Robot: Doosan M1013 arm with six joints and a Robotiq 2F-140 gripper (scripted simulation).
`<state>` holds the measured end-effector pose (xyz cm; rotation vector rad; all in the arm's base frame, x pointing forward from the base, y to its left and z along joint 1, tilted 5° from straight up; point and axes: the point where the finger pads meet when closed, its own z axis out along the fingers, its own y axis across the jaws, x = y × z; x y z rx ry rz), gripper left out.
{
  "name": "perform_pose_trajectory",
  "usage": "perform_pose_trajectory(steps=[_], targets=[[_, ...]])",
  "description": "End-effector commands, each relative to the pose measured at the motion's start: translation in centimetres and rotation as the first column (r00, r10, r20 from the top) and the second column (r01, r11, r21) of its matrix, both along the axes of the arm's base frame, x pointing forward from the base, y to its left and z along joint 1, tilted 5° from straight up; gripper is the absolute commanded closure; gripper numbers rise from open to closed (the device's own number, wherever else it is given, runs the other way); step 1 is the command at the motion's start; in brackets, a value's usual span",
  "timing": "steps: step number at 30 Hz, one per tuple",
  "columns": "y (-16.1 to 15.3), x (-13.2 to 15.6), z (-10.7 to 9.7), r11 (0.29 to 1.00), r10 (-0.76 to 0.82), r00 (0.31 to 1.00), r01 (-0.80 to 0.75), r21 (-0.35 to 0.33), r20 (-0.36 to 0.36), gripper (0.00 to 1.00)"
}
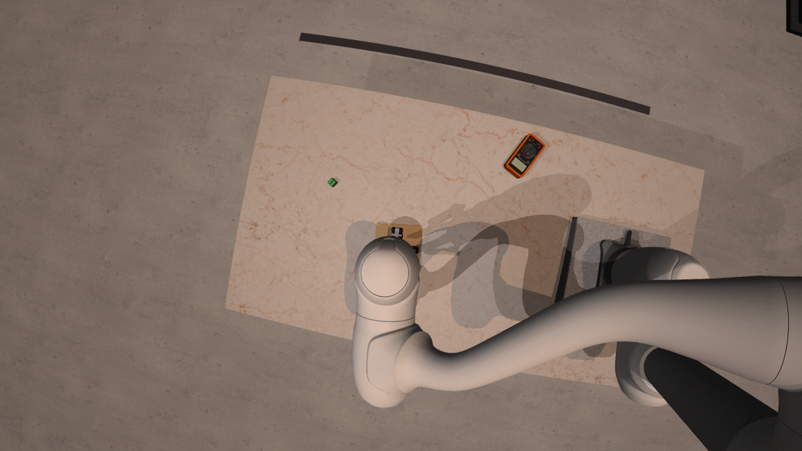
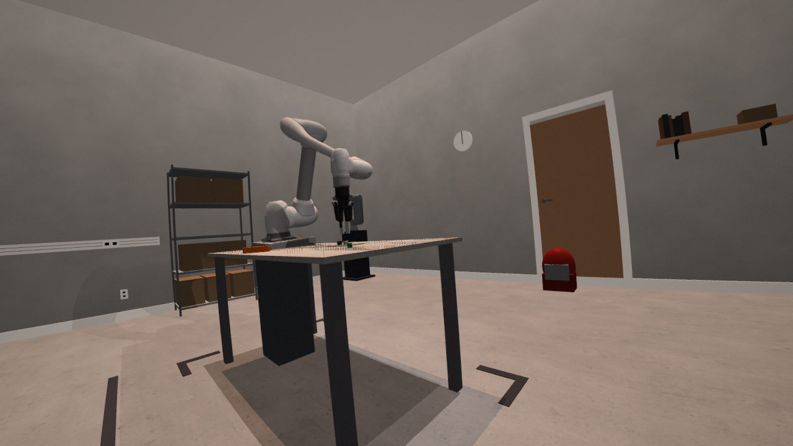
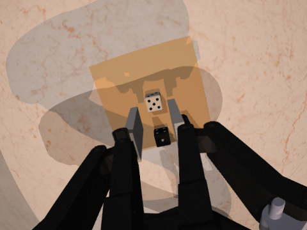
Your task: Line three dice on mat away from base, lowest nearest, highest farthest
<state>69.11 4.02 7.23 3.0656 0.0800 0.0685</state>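
Observation:
The white die sits flat on the orange mat, five pips up. My gripper is partly open around it, with a gap between each finger pad and the die. The black die lies flat with one pip up, close to the mat edge on the base side. The green die is off the mat on the table, farther from the base; it seems to show six, but it is small. In the top view the arm hides the white die and part of the mat.
An orange multimeter lies on the marble table, well away from the mat. The robot's base plate is at the table's right end in the top view. The arm reaches across the table's lower part there.

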Motion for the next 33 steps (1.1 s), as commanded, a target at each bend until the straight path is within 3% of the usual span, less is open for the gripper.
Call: perform_pose_trajectory(steps=[1, 13, 14, 33], targets=[[0.1, 0.0, 1.5, 1.000, 0.000, 1.000, 0.000, 0.000, 0.001, 0.71], [0.3, -0.1, 3.5, 1.000, 0.000, 1.000, 0.000, 0.000, 0.001, 0.71], [0.3, -0.1, 3.5, 1.000, 0.000, 1.000, 0.000, 0.000, 0.001, 0.00], [0.3, -0.1, 3.5, 1.000, 0.000, 1.000, 0.000, 0.000, 0.001, 0.00]])
